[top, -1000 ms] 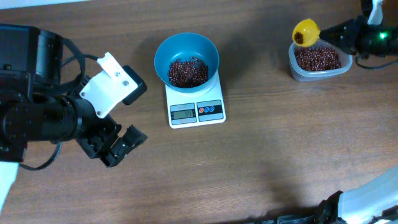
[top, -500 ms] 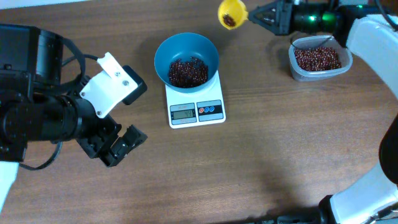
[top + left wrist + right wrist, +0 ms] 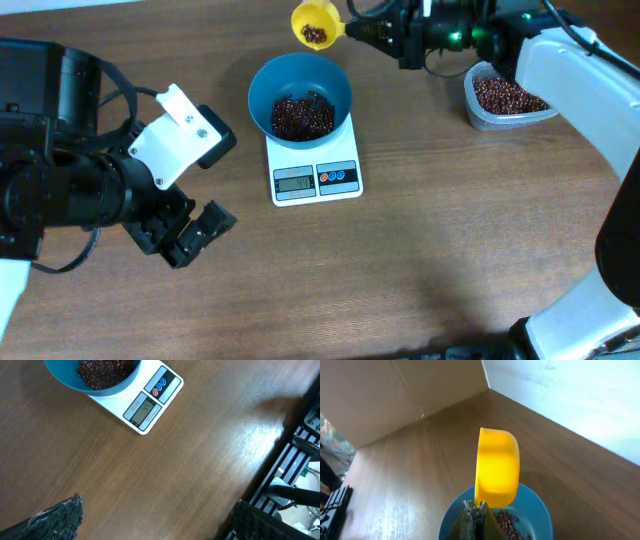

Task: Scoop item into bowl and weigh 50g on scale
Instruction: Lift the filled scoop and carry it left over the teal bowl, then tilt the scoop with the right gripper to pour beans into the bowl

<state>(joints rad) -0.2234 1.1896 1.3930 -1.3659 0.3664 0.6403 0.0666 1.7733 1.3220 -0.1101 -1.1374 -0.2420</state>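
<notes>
The teal bowl (image 3: 334,78) sits on the white scale (image 3: 316,178) and holds a heap of dark red-brown beans (image 3: 303,115). My right gripper (image 3: 352,30) is shut on the handle of a yellow scoop (image 3: 316,24) with a few beans in it, just beyond the bowl's far rim. In the right wrist view the scoop (image 3: 496,467) hangs over the bowl (image 3: 535,505) ahead of the right gripper (image 3: 476,510). My left gripper (image 3: 195,235) stands open over bare table, left of the scale. The left wrist view shows the bowl (image 3: 100,392), the scale (image 3: 150,405) and the left gripper (image 3: 155,522) holding nothing.
A clear plastic tub (image 3: 510,118) with more beans stands at the back right, partly under my right arm. The table's far edge runs close behind the scoop. A dark rack (image 3: 295,460) lies past the table edge in the left wrist view.
My right arm has carried the yellow scoop from over the clear tub leftwards to just behind the bowl. The left arm has not moved.
</notes>
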